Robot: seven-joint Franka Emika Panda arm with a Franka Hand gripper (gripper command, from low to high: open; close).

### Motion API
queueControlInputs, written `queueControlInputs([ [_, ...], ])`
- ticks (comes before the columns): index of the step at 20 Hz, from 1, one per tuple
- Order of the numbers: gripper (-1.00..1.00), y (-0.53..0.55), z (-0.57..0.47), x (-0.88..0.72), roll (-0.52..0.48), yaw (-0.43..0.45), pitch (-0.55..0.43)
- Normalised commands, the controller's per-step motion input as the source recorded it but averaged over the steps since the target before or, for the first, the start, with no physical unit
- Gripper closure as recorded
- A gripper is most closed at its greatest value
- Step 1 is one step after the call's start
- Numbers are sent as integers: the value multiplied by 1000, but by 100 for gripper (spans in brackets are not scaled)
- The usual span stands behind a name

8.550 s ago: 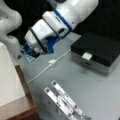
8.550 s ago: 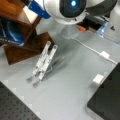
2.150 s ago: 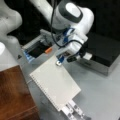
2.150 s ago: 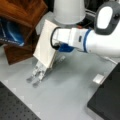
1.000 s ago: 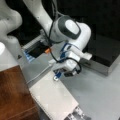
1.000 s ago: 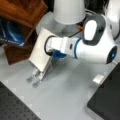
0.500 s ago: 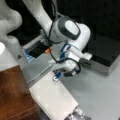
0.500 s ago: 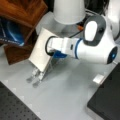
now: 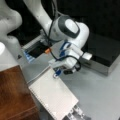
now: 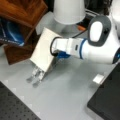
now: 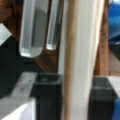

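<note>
One white robot arm reaches across a grey tabletop [image 9: 100, 92], and it dominates both front views. Under it, a pale flat board [image 9: 53, 96] is propped up at a slant, its lower edge resting on a silver metal rack [image 10: 35, 75] and its upper edge raised toward the arm. A brown wooden block [image 9: 15, 97] sits just beside the board, at a front view's left. A black tray [image 9: 105, 52] lies well apart, at a front view's right.

The board looks thin, stiff and light, with a smooth face that could slip; my guess is that its edge is the only sensible place to take hold, since the broad face offers nothing to pinch.

The tool [image 9: 57, 72] is at the board's upper edge, touching it. In the wrist view, the board's edge [image 11: 80, 60] runs as a pale upright band close to the lens, with silver rack parts [image 11: 31, 27] behind it. The tool's jaws are clamped on that edge.
</note>
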Motion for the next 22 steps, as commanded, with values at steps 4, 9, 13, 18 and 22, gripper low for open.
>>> queueControlInputs([
  [4,-100,-131,96,-203,-169,294,29],
  [9,-100,-150,42,-151,-153,297,11],
  [13,-100,-142,9,-124,-148,305,7],
  [18,-100,-113,-31,-115,-134,284,3],
  [22,-100,-62,-50,-97,-105,255,-12],
])
